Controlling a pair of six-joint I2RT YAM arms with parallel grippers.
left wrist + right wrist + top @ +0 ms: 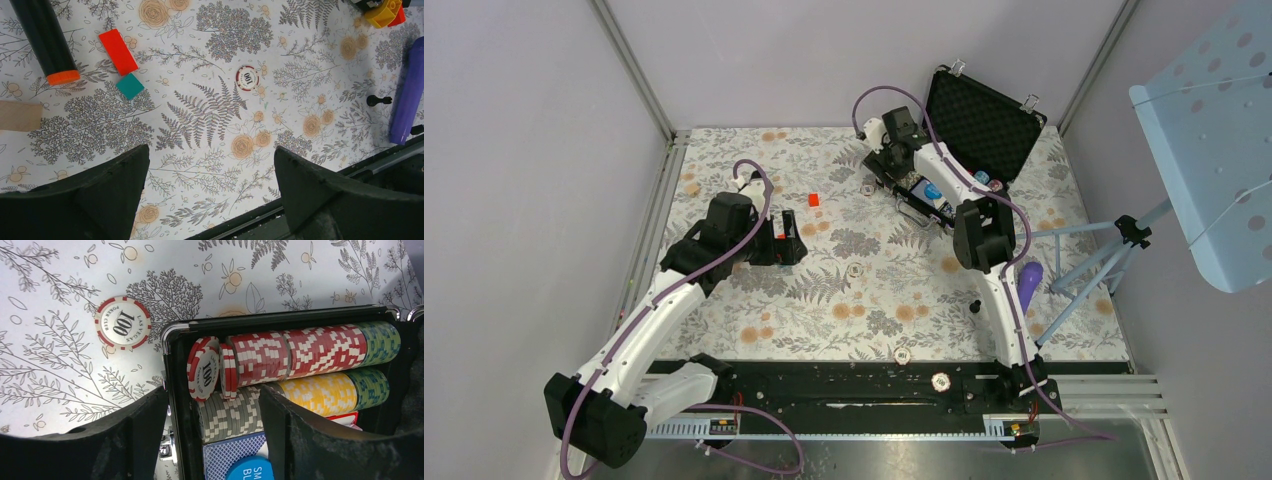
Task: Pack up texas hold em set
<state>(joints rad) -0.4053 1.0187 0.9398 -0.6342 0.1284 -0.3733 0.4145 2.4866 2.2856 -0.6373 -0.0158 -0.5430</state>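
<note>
The black briefcase [984,125] stands open at the back right, its foam lid raised. My right gripper [894,165] hovers over its left end. In the right wrist view the right gripper [212,390] is open, one finger on each side of the case wall [172,370]. Inside lie rows of red chips [300,352], yellow chips [325,392], green chips [380,342] and grey chips [232,415]. One red-white chip [203,367] leans at the end of the red row. A blue card deck [235,455] and a blue button [247,469] sit below. My left gripper [796,240] [211,150] is open and holds nothing.
Loose chips lie on the floral cloth: one [123,322] beside the case, others [855,270] [902,353] [940,381] nearer the front. A black microphone [42,40], a red block [118,51], a teal block [130,86] and a purple object [407,95] lie about. A tripod [1104,255] stands at right.
</note>
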